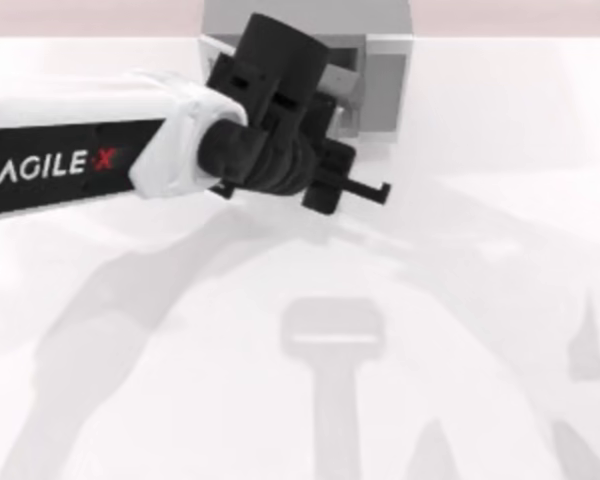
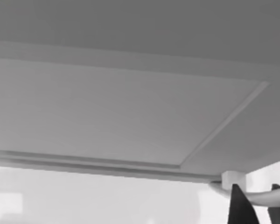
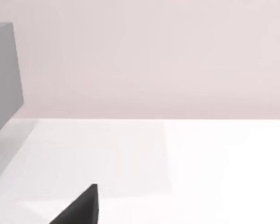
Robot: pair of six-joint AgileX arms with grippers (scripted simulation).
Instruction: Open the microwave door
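The grey microwave (image 1: 385,75) stands at the table's far middle edge. My left arm reaches across its front and hides most of the microwave door. In the left wrist view the microwave door (image 2: 107,107) fills the frame, its window panel slanting across. The pale bar handle (image 2: 261,196) runs from its post between the two dark fingers (image 2: 239,207). My left gripper (image 1: 365,190) sits forward of the microwave's front, shut on that handle. My right arm is outside the top view; its wrist view shows a single dark finger (image 3: 84,207) over bare table.
The narrow control panel (image 1: 390,85) faces the front at the microwave's right. A grey side of the microwave (image 3: 2,79) shows in the right wrist view. Arm shadows lie across the white table (image 1: 480,300). A pinkish wall (image 3: 154,56) stands behind.
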